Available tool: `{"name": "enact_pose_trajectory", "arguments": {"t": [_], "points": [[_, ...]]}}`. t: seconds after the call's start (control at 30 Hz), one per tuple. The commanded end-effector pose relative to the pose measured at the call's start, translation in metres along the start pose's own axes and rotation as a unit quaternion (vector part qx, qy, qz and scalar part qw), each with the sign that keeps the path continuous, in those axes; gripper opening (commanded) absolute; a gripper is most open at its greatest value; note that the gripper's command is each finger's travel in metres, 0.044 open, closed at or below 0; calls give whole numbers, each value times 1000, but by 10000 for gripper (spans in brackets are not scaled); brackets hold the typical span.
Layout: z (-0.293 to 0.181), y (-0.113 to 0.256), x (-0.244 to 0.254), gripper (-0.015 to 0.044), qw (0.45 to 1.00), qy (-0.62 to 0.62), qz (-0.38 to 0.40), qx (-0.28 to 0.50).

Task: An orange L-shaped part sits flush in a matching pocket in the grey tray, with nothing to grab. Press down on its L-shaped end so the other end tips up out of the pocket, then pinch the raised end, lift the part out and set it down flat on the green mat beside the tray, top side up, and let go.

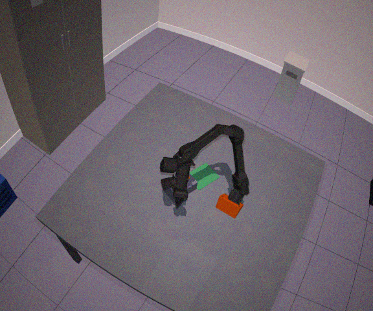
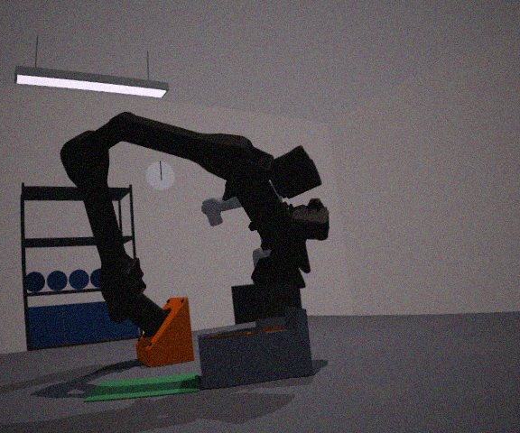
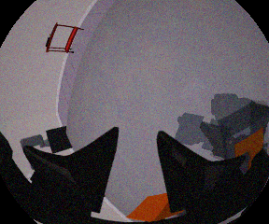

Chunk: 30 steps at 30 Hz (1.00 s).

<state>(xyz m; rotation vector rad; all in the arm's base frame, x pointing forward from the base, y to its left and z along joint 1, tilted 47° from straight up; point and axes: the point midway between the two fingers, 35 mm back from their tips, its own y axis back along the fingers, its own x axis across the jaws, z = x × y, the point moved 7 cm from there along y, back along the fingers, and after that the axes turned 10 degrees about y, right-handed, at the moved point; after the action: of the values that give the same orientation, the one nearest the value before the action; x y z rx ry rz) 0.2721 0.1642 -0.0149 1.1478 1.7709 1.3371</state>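
Observation:
The grey tray point(image 1: 192, 183) point(image 2: 255, 361) point(image 3: 247, 119) stands beside the green mat point(image 1: 207, 182) point(image 2: 143, 388). The orange part point(image 2: 269, 329) point(image 3: 252, 144) lies low in the tray, showing as a thin strip at its top in the exterior view; the arm hides most of it in the top view. Its L-shaped end cannot be made out. My gripper point(image 1: 179, 201) point(image 2: 280, 280) point(image 3: 138, 133) is partly open and empty, above the tray's top level and off to one side of it. The right finger covers some of the tray in the wrist view.
The arm's orange base mount point(image 1: 228, 207) point(image 2: 173, 342) point(image 3: 149, 208) stands on the grey table point(image 1: 140, 234) near the mat and tray. The arm arches over beside the mat, casting shadows on the mat and table. A black box point(image 3: 59, 139) is in the background.

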Motion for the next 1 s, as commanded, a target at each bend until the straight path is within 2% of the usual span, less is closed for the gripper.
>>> {"name": "enact_pose_trajectory", "arguments": {"t": [0.0,0.17,0.53,0.67,0.83,0.97], "points": [[32,45,-27,180,916,-315,-248,4],[42,68,-35,180,854,-402,-328,-40],[42,69,-35,180,851,-405,-332,-43],[40,53,-48,180,851,-405,-331,-43],[28,13,-79,180,851,-405,-333,-43],[27,11,-80,180,850,-405,-333,-43]]}}
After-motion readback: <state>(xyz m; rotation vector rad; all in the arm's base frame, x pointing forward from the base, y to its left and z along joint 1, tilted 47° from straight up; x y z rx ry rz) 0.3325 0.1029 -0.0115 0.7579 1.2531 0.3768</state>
